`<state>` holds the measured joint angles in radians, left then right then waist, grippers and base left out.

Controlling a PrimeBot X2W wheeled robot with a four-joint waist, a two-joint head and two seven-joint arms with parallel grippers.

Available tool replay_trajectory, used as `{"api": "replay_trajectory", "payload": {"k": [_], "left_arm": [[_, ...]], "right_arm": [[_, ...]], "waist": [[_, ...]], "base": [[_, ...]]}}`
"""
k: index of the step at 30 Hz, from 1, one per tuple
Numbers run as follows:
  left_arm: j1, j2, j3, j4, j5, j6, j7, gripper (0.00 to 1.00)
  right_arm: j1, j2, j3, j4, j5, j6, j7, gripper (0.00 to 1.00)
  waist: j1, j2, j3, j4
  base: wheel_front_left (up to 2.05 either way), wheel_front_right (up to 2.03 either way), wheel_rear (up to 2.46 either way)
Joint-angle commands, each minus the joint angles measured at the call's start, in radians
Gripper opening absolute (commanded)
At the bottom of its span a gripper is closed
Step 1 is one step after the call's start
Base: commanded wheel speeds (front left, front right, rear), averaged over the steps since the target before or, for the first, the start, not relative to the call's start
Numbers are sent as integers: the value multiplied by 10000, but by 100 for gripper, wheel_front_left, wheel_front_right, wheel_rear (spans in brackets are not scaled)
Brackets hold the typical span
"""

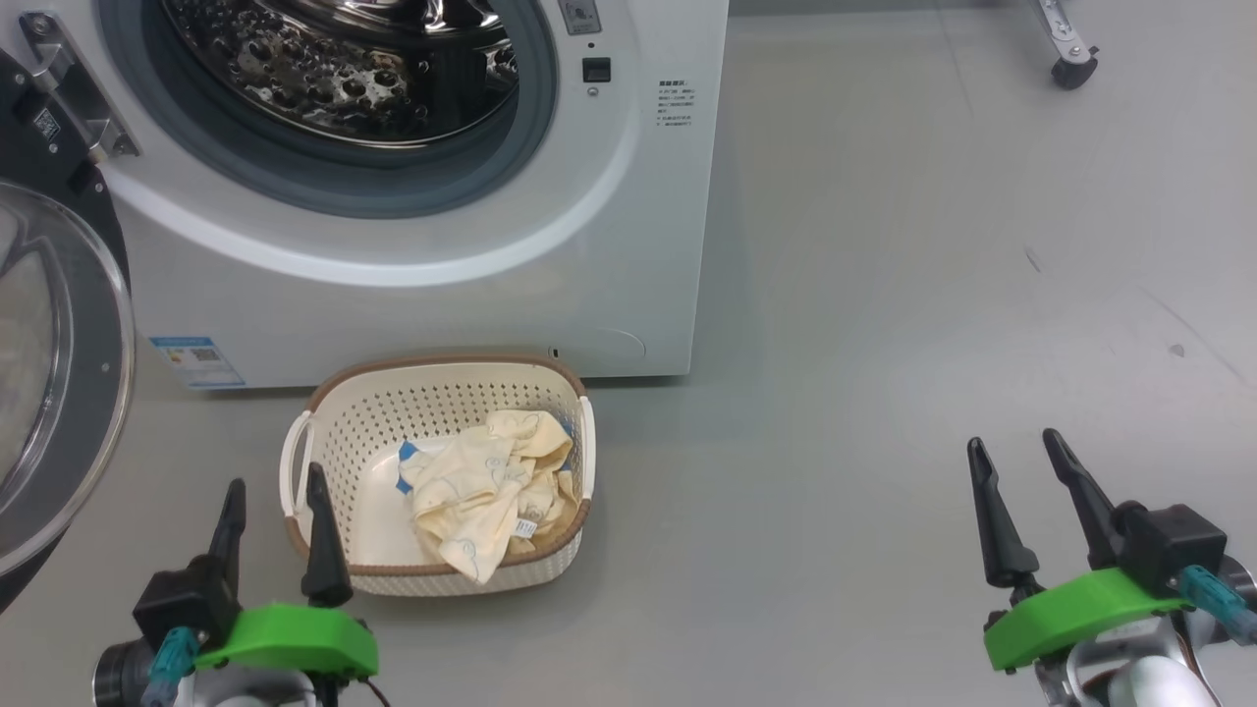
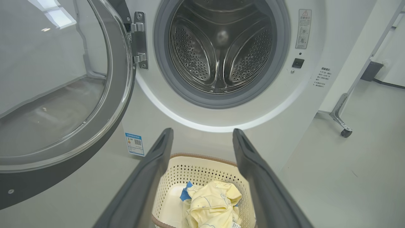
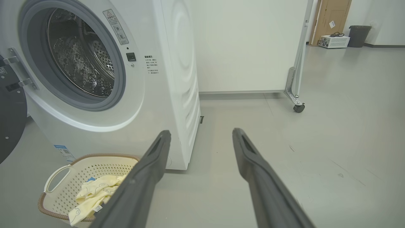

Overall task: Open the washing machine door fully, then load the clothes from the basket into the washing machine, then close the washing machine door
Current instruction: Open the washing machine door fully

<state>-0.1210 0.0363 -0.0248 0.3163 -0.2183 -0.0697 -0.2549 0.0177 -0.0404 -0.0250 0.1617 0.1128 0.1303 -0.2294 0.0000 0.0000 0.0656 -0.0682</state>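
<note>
Door [image 1: 59, 373] open. Left gripper [image 1: 275, 476] wide, empty; clothes [image 1: 486, 491] just ahead-right in basket [image 1: 442, 360]. Dip in, pinch bunched middle, lift clear. Right gripper [image 1: 1012, 439] wide, idle.

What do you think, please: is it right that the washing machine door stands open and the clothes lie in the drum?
Not quite: the washing machine door stands open, but the clothes lie in the basket, as the head view shows.

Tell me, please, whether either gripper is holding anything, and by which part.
Nothing is held. The left gripper and the right gripper are both open and empty, clear of the clothes, which lie in the basket.
</note>
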Motion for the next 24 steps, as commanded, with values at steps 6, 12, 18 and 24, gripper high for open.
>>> {"api": "replay_trajectory", "payload": {"k": [6,12,18,24], "left_arm": [[-325,144,233,-197,146,-39,-68,100],[-399,145,220,-134,151,-55,-68,100],[-437,159,215,-110,178,-63,-68,100],[-465,171,215,-110,220,-42,-68,100]], "right_arm": [[-104,-98,166,-408,-17,4,-65,100],[-175,-98,198,-400,-6,4,-62,100],[-212,-98,206,-312,8,4,-79,100],[-250,-98,213,-257,23,4,-108,100]], "waist": [[0,0,74,74],[0,0,156,97],[0,0,180,88],[0,0,212,59]], "base": [[0,0,0],[0,0,0],[0,0,0],[0,0,0]]}}
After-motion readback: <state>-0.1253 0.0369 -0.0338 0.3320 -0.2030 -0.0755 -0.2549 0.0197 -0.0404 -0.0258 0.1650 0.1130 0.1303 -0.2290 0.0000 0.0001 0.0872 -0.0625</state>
